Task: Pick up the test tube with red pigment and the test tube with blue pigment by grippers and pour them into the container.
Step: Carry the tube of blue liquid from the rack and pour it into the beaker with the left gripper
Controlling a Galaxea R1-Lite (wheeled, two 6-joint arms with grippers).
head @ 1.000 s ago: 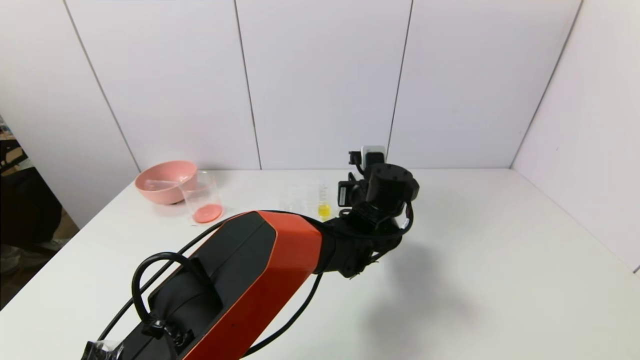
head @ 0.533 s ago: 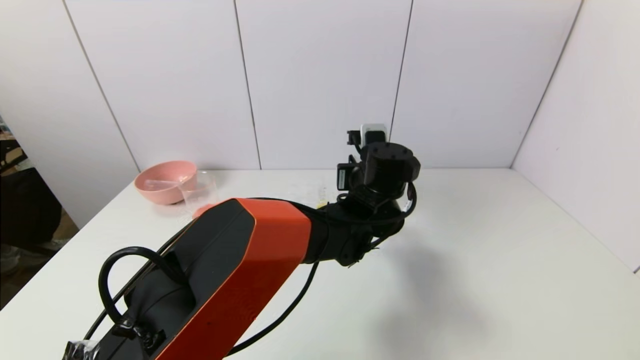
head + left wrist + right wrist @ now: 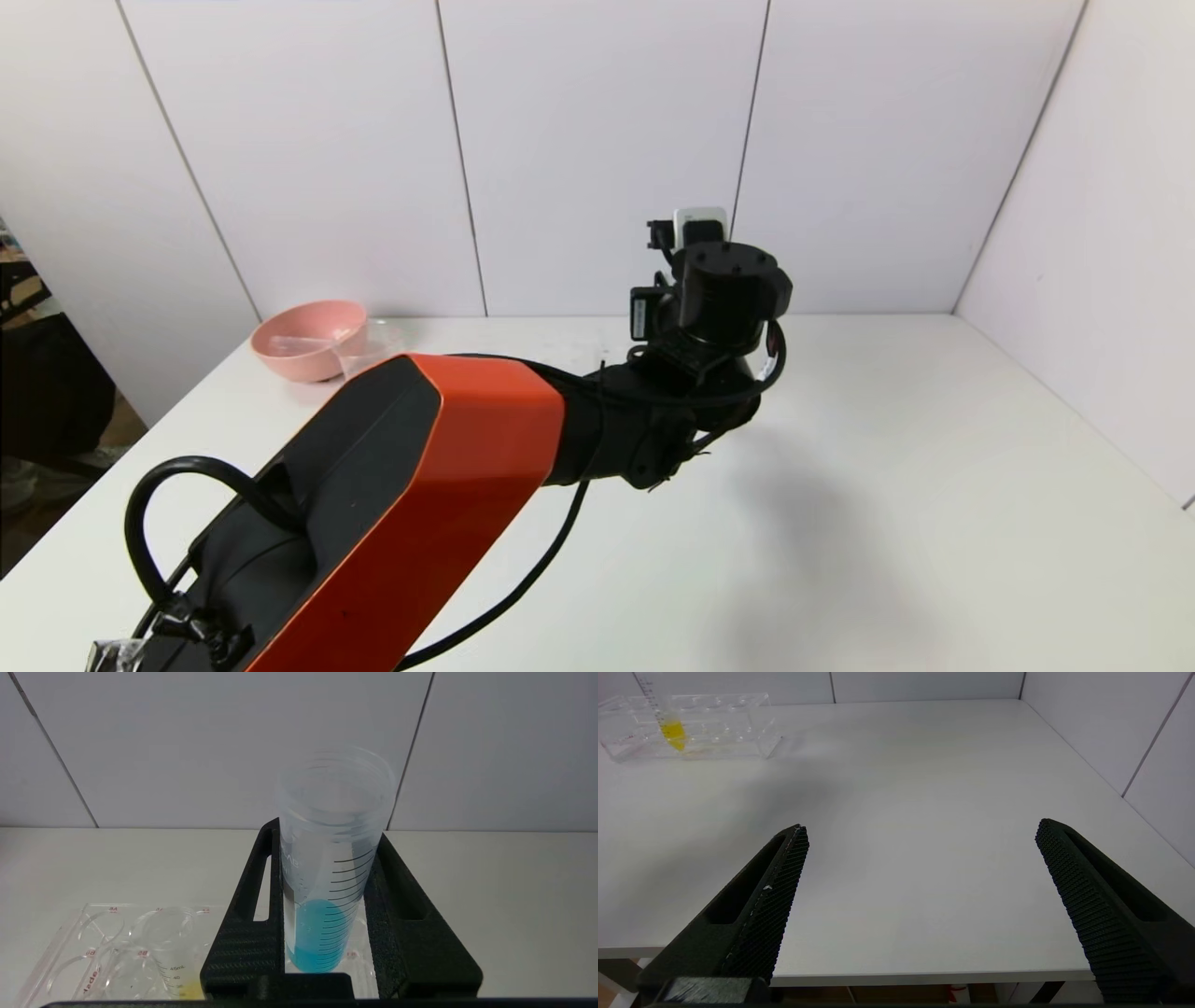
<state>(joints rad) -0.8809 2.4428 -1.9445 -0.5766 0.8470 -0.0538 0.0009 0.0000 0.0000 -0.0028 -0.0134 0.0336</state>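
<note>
Table: white, walled at the back and on the right; carries all the items.
Left arm: orange and black, raised over the middle of the table; blocks part of the head view.
Pink bowl: back left of the table, not part of the job.
Beaker: clear glass, just beside the bowl; only its rim shows behind the arm. Contents cannot be told.
Tube rack: clear plastic, below the left gripper; holds a tube with yellow liquid.
Left gripper: jaws closed against the blue tube, upright, clear of the rack.
Right gripper: parked low at the near right edge, jaws wide apart, holding nothing.
Red tube: not seen.
Step in hand: blue tube lifted, by my judgement.
Next move: carry it left to the beaker, tip over the rim.
In the way: the bowl crowds the beaker.
</note>
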